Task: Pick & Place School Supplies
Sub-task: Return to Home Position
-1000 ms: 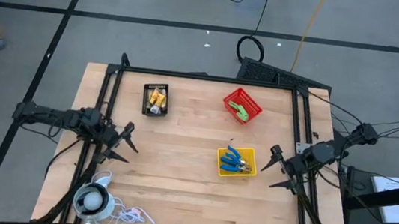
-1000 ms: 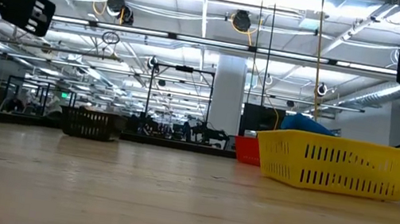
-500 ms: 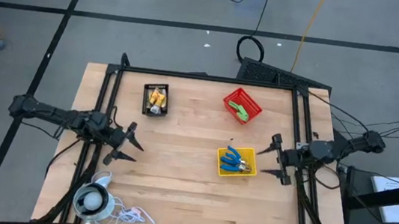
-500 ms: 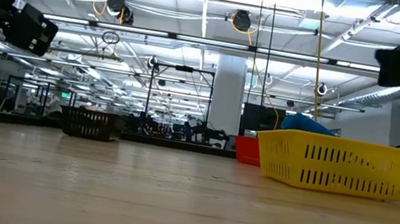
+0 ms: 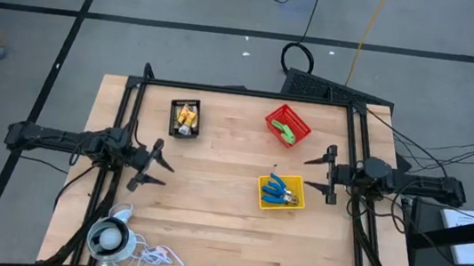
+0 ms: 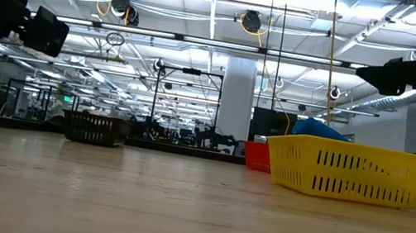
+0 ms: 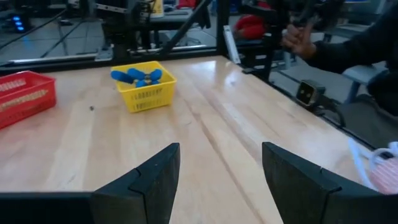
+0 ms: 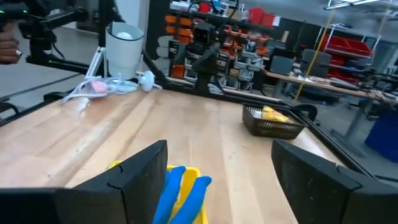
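Over the left side of the wooden table point(image 5: 207, 237), the left gripper point(image 5: 158, 163) hangs raised off the surface. Its two fingers are spread wide with nothing between them, and it is aimed toward the table's middle. Opposite, by the right edge, the right gripper point(image 5: 317, 175) also hovers above the wood with its fingers parted and empty, just beside the yellow bin point(image 5: 259, 195). That bin sits right of centre and holds the blue-handled tools point(image 5: 280, 191), piled together; in the low view their blue handles rise a little above its rim. Toward the far edge on the right stands the red bin point(image 5: 282, 114), turned at an angle, with a bright green item point(image 5: 286, 131) lying in it. Toward the far edge on the left, the black bin point(image 5: 173, 117) contains the yellow crayon packs point(image 5: 187, 117), and the right wrist view shows them resting inside its mesh walls. The three bins stand well apart from one another. At the near left corner a white round object point(image 5: 109, 237) sits on the table with its white cord point(image 5: 156, 255) looped beside it. The left wrist view looks past that arm's own parted fingers to the yellow bin and the red bin. Beyond the table's edge in that view, a person's hand point(image 7: 297, 38) shows above a dark sleeve.
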Available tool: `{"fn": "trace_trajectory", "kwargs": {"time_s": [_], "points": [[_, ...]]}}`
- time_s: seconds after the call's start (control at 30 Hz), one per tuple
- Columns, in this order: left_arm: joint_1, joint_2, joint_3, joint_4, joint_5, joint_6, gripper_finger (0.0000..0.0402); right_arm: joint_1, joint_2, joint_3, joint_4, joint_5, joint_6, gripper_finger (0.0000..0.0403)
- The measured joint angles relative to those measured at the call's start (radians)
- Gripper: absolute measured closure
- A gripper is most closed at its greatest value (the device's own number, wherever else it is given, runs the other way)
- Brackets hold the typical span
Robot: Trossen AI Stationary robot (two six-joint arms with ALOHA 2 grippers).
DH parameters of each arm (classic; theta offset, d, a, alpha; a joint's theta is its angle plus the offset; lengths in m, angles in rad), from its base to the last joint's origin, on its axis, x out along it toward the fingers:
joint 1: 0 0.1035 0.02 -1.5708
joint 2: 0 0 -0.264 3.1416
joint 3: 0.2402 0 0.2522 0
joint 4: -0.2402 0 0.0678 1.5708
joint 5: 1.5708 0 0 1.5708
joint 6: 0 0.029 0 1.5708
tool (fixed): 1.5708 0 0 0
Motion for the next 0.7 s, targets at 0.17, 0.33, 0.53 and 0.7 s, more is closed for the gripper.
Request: {"fn": "trace_trajectory", "kwargs": {"time_s": [0.17,0.33,0.53,0.7], "points": [[0.000,0.000,0.000,0.005,0.017,-0.011,0.0172,0.006,0.000,0.000,0.002,-0.010,-0.008,0.0126],[-0.001,0.000,-0.001,0.006,-0.019,-0.004,0.0172,0.031,0.000,0.000,0.005,-0.012,-0.015,0.0126],[-0.001,0.000,-0.001,0.004,-0.140,-0.098,0.0172,0.034,0.000,0.000,0.002,-0.011,0.116,0.0126],[0.000,0.000,-0.001,0.004,-0.151,-0.109,0.0172,0.034,0.000,0.000,0.002,-0.011,0.169,0.0126]]}}
